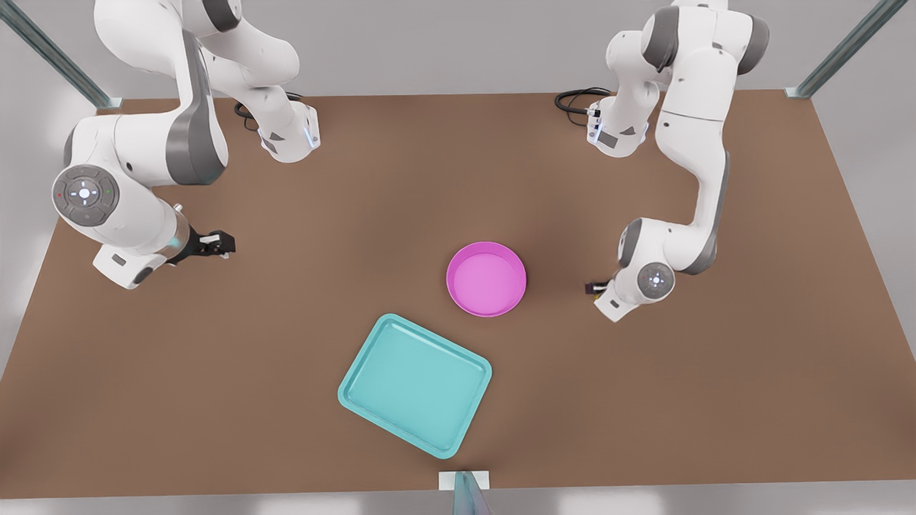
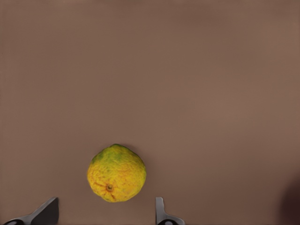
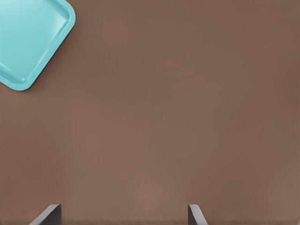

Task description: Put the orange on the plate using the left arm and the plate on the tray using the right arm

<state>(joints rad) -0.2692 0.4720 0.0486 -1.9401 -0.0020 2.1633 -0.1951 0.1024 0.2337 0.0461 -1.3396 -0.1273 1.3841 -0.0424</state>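
Brown table (image 1: 286,400) — left hand (image 2: 105,213) spread over orange (image 2: 116,173).

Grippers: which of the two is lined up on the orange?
The left gripper, at the front view's right near the plate: the orange shows between its open fingers. The right gripper faces table and tray corners.

Turquoise rectangular tray (image 3: 33,40): in the right wrist view two rounded corners show, the rest cut by the frame edge. Left gripper (image 2: 105,213) and right gripper (image 3: 124,215): fingertips alone visible in their wrist views, bodies cropped. Small yellow-orange mottled fruit (image 2: 116,173): hidden behind the arm in the front view.
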